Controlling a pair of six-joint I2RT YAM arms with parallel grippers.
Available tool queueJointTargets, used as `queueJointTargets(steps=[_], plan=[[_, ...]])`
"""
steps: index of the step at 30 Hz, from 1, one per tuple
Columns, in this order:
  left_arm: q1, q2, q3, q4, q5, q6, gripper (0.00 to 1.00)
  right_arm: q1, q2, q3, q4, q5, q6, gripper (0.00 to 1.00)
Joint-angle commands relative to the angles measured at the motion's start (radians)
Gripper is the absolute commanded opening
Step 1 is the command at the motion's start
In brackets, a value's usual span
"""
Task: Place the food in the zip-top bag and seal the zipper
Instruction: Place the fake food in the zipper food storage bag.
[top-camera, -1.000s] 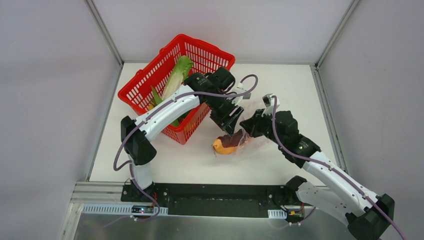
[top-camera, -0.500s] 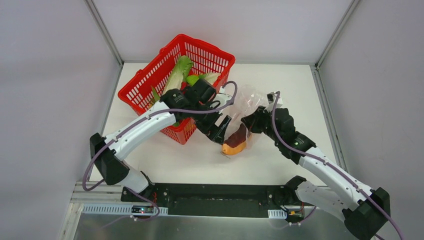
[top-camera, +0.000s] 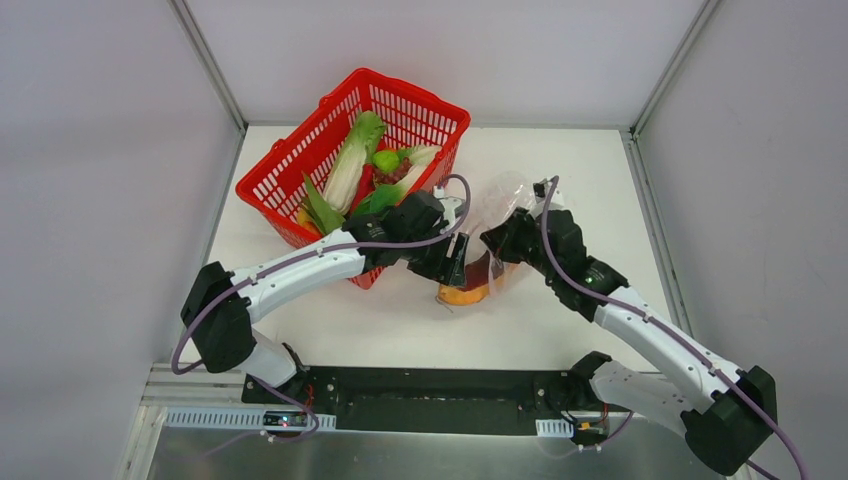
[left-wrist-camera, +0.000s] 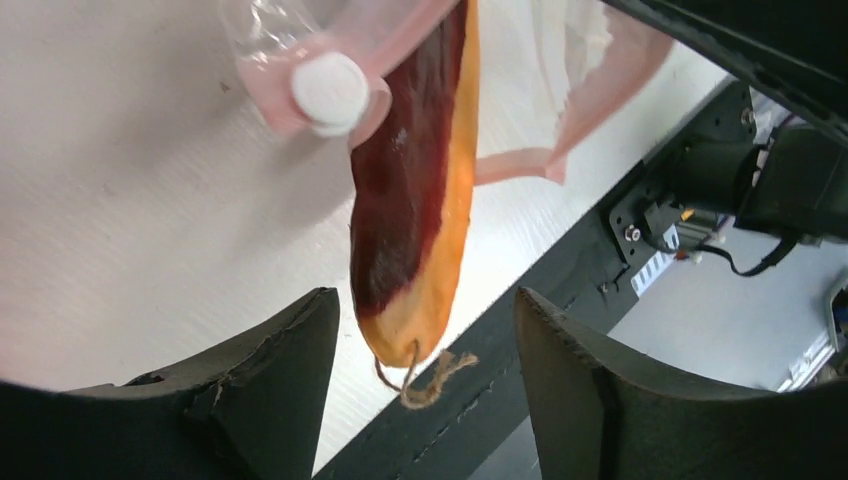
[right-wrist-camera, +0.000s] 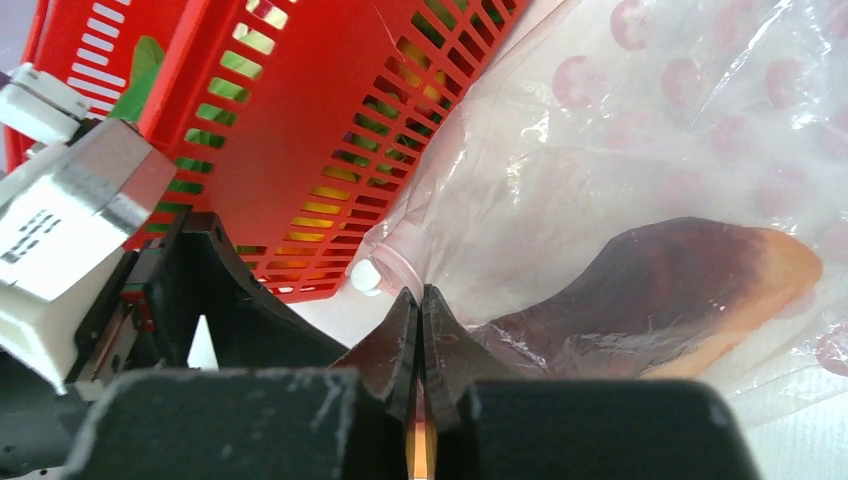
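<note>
My shut right hand (right-wrist-camera: 420, 300) grips the clear red-dotted plastic bag (right-wrist-camera: 620, 130); my open, empty left hand (left-wrist-camera: 425, 325) straddles the half-bagged orange toy meat slab; greens (top-camera: 350, 170), sealing remain.

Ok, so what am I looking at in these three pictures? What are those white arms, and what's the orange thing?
These are two robot arms bolted at the near edge of a table, each ending in a two-finger claw. One picture looks down from above. The other two come from small cameras on the wrists.

On the white table stands a red basket of toy vegetables, such as bok choy. The right claw is pinched shut on the edge of a clear dotted zip-top bag. A toy slab of cured meat sticks partly out of the bag's mouth. The left claw stands open near the meat, not gripping it.
</note>
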Motion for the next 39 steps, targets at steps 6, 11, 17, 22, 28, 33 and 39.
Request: queueJointTargets(steps=[6, 11, 17, 22, 28, 33, 39], plan=[[-0.004, -0.018, -0.003, 0.012, -0.172, 0.006, 0.68, -0.015, -0.002, 0.067, 0.002, 0.005, 0.055, 0.0], [-0.005, -0.001, -0.01, 0.012, -0.068, 0.021, 0.56, -0.021, 0.008, 0.072, 0.001, -0.003, 0.061, 0.0], [-0.007, -0.008, -0.019, -0.024, -0.024, 0.027, 0.48, -0.024, 0.027, 0.078, -0.016, 0.005, 0.06, 0.0], [-0.012, 0.022, 0.009, -0.079, -0.03, 0.055, 0.63, -0.024, 0.021, 0.072, -0.013, 0.006, 0.07, 0.0], [-0.025, 0.054, -0.002, -0.069, -0.03, 0.049, 0.63, -0.025, 0.011, 0.075, -0.015, 0.011, 0.069, 0.0], [-0.026, 0.049, -0.023, -0.019, -0.055, 0.033, 0.43, -0.027, 0.004, 0.072, -0.014, 0.006, 0.072, 0.0], [-0.026, 0.015, -0.035, 0.035, -0.056, 0.005, 0.04, -0.03, -0.004, 0.066, -0.018, 0.009, 0.077, 0.0]])
